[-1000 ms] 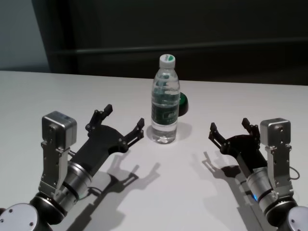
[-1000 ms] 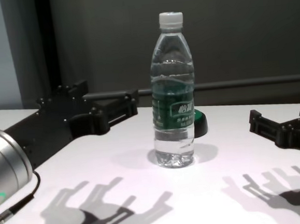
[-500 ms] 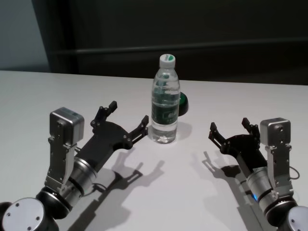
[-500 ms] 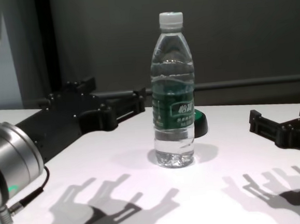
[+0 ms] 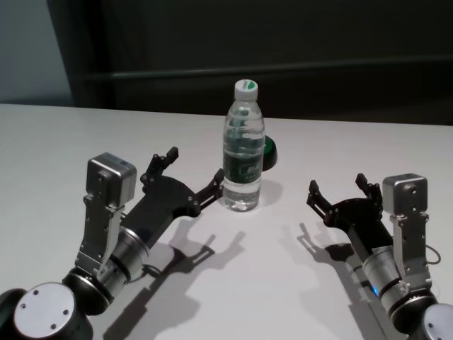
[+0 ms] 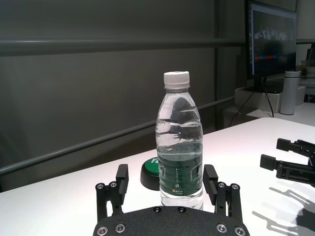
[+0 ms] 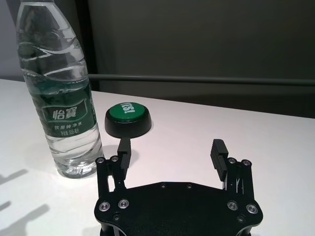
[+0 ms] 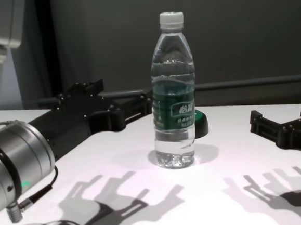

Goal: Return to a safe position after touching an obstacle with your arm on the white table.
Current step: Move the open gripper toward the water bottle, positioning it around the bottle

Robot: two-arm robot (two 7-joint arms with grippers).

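**Now at the bottle: our left claw beside it, our right held apart**

Upright on the white table stands the water bottle, white cap on top and green label around its middle. From the head view we see our left gripper reaching toward it, fingers spread wide and released, the nearer fingertip just beside the bottle's lower left side; whether it touches the plastic we cannot tell from there. The chest view shows the same gripper from low down, its dark fingers level with the label and close against the bottle's left edge. The left wrist view adds what the others lack: the bottle sits straight ahead, framed between the two open fingers, beyond their tips rather than inside them.

Behind the bottle lies a small green-topped button, mostly hidden in the head view but plain in the right wrist view, which also shows white letters on its top. Our right gripper hovers low over the table, well apart from the bottle, its fingers spread and holding nothing.
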